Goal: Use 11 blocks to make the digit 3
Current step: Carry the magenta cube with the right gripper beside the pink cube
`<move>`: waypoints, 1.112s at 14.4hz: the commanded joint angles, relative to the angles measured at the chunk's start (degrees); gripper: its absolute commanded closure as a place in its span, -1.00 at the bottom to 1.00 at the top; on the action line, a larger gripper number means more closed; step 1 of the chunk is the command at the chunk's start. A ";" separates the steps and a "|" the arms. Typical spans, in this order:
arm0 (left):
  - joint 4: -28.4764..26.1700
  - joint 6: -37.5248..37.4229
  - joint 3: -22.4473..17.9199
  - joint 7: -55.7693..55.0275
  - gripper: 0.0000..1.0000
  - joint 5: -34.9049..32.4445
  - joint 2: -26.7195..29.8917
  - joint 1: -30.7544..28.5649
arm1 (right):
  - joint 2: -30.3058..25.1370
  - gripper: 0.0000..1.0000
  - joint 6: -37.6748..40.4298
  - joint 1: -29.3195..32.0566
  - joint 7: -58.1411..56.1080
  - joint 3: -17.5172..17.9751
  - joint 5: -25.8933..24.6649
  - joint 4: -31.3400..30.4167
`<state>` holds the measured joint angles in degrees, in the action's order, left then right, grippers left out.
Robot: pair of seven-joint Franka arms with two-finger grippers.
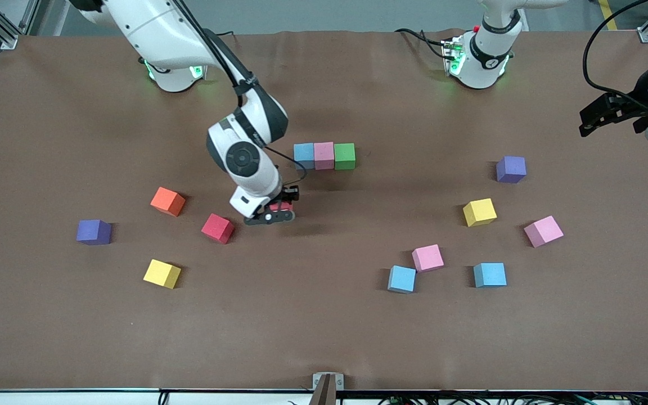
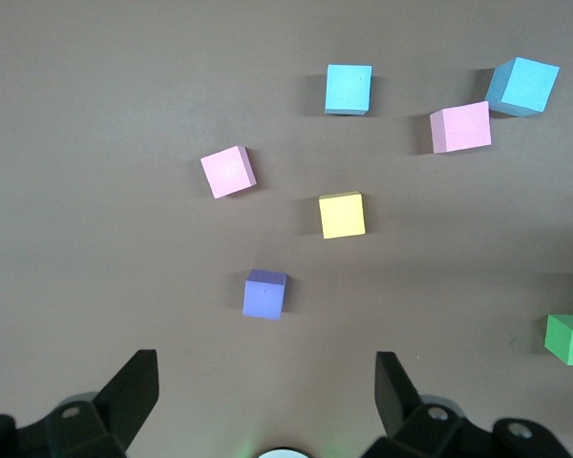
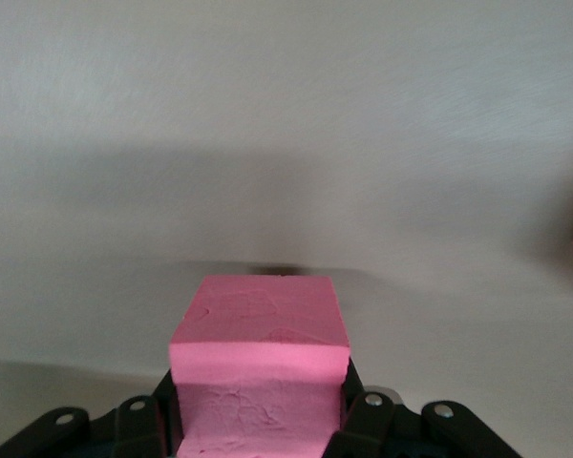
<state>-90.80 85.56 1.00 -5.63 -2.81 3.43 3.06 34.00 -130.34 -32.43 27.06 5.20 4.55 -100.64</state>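
A row of three touching blocks, light blue [image 1: 304,156], pink [image 1: 324,155] and green [image 1: 345,156], lies mid-table. My right gripper [image 1: 279,212] is shut on a red block [image 1: 282,206], low over bare table by the row's light blue end. That block fills the right wrist view [image 3: 260,329] between the fingers [image 3: 363,420]. Loose blocks are orange [image 1: 167,201], red [image 1: 217,228], yellow [image 1: 162,274], yellow [image 1: 479,212], pink [image 1: 428,258], pink [image 1: 543,231], light blue [image 1: 401,279] and light blue [image 1: 490,275]. My left gripper [image 1: 597,117] waits open and empty, raised over the left arm's end of the table.
Two purple cubes lie apart, one [image 1: 94,232] toward the right arm's end and one [image 1: 511,169] toward the left arm's end. The left wrist view shows the open left gripper [image 2: 265,382], the purple cube [image 2: 265,293], a yellow block [image 2: 342,215] and the green block [image 2: 569,339].
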 commanded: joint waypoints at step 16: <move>0.19 0.92 -0.29 0.18 -1.00 0.61 0.26 -0.43 | 2.39 0.04 4.92 -7.99 6.86 -2.21 3.09 0.98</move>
<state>-90.80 85.69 0.78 -5.63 -2.81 3.43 2.93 37.13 -125.33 -39.27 33.19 3.78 6.52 -97.85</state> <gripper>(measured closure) 0.000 0.392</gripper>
